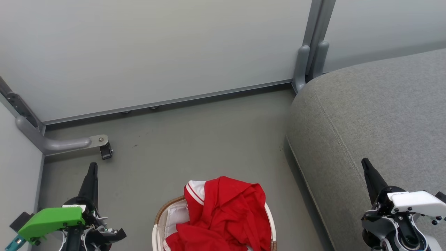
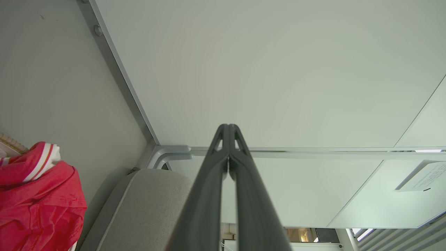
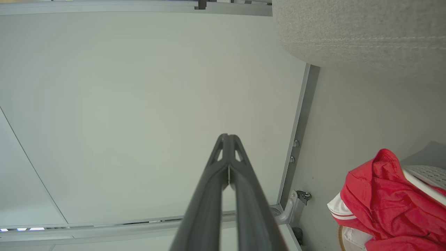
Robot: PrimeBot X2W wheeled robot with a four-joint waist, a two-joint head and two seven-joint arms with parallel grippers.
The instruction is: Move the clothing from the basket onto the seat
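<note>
The clothing [image 1: 223, 212] lies heaped in the basket [image 1: 166, 208], spilling over its far and right rim, with a white-striped collar at the heap's far left corner. The basket stands on the floor [image 1: 174, 153], and none of the red fabric has reached the seat [image 1: 376, 115], which rises just to the right of the basket.

The left claw [image 1: 92, 170] hangs to the left of the basket and the right claw [image 1: 367, 170] to the right of it, over the seat's front edge. So the heap sits between them and closer to the robot than either tip. Both claws point past the basket toward the wall panel, not down at the fabric.

The two look about equally near. The right one is on the seat's side of the basket, so it probably has the shorter carry. The heap is crumpled, with no clear long axis; its raised fold near the basket's far rim looks like the easiest place to pinch.

Each claw is fully closed, fingers pressed together, holding nothing and touching nothing. Either would have to open before going down into the basket.
</note>
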